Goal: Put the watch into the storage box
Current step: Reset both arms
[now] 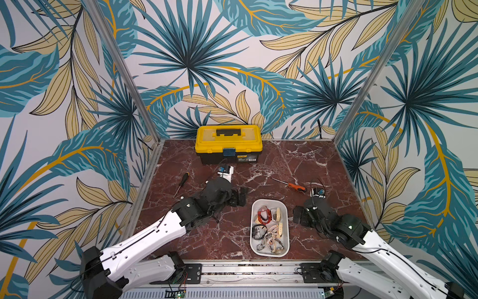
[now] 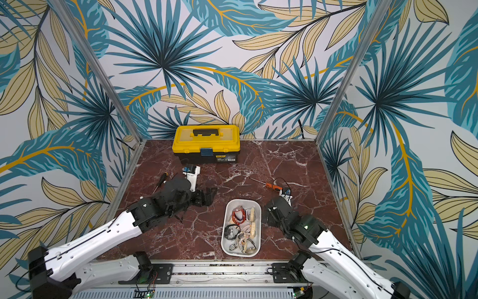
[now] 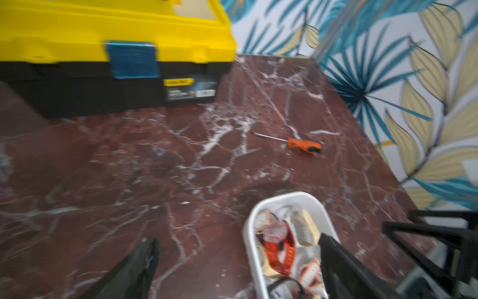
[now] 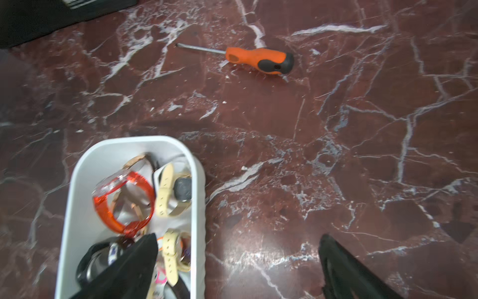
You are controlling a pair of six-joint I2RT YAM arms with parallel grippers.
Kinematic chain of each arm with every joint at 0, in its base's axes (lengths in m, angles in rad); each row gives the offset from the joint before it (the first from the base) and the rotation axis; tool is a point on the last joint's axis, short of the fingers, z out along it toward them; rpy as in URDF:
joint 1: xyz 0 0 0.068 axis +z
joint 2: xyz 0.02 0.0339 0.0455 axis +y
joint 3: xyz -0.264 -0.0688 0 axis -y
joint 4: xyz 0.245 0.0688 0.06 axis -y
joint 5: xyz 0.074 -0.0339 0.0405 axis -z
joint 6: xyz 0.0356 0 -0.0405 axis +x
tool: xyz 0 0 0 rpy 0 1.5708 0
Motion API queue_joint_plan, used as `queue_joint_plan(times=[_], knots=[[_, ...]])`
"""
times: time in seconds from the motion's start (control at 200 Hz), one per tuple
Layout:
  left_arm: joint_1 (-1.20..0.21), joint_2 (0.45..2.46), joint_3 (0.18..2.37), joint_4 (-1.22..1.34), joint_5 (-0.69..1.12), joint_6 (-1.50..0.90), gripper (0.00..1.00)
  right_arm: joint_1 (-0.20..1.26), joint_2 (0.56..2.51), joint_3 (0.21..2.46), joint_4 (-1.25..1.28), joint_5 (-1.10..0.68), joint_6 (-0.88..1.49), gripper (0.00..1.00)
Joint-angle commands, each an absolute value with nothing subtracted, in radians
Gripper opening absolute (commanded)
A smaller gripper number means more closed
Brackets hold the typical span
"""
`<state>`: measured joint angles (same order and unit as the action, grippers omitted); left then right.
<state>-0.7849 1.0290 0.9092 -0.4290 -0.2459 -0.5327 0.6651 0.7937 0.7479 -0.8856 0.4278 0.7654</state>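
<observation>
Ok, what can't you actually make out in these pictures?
Shallow white storage box: left wrist view, near end cut off by the frame edge, covered by a finger of the left pincer.
Watches inside it: both top views, too small and tangled to count.
Label on the yellow-lidded black toolbox: left wrist view, blurred, unreadable.
Orange-handled screwdriver: a top view, handle end behind the right wrist camera.

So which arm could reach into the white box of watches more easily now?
Probably the right: the right claw, open, sits alongside the long side of the storage box; the left claw, also open, hangs off its far corner. Close call.
</observation>
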Motion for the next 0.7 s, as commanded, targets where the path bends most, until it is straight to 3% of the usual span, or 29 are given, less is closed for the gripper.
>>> queue_joint_plan(times=[0.0,0.205,0.381,0.506,0.696], knots=[[-0.68,0.948,0.825,-0.401,-0.282,-0.464,1.0,0.601,0.784,0.72,-0.807,0.522,0.774,1.0],[-0.377,0.909,0.746,-0.322,-0.287,-0.448,1.0,0.316,0.921,0.722,-0.598,0.375,0.61,1.0],[-0.246,0.911,0.665,-0.181,-0.384,-0.437,1.0,0.08,1.074,0.719,-0.395,0.268,0.559,1.0],[-0.227,0.898,0.586,-0.043,-0.486,-0.394,1.0,0.011,1.154,0.709,-0.285,0.255,0.54,1.0],[-0.176,0.928,0.451,0.221,-0.485,-0.303,1.0,-0.014,1.246,0.635,-0.044,0.211,0.477,1.0]])
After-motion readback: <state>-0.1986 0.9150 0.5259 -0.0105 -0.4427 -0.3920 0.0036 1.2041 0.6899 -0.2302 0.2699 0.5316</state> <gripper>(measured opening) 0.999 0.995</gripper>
